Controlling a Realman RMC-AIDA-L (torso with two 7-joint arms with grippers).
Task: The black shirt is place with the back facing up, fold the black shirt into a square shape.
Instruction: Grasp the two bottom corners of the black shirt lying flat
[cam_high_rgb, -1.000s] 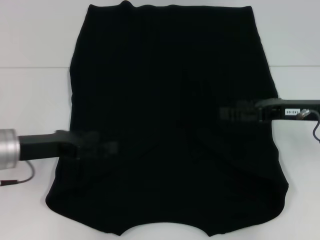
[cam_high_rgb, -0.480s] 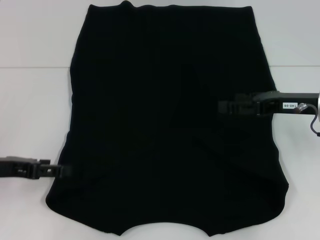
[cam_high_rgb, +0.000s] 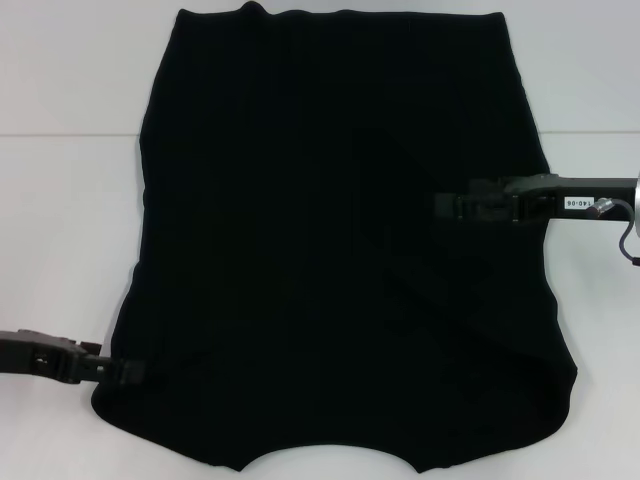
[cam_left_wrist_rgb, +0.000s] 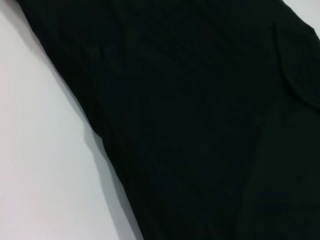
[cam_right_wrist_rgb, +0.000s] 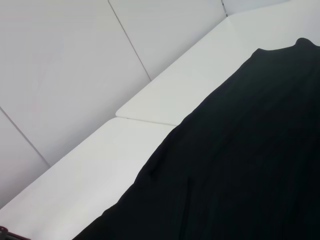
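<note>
white worktop (cam_high_rgb: 60, 220) under flat-spread shirt (cam_high_rgb: 340, 250). left claw (cam_high_rgb: 128, 373) at near left hem corner, right claw (cam_high_rgb: 448, 207) over right side; cannot tell either's opening. risks pinching one layer only, dragging cloth askew.

Head view. A large plain black soft-fabric shirt (cam_high_rgb: 340, 250) lies spread flat on a white table (cam_high_rgb: 60, 220). The left gripper (cam_high_rgb: 128, 373) meets its near left edge; the right gripper (cam_high_rgb: 450, 207) hovers over its right half.
</note>
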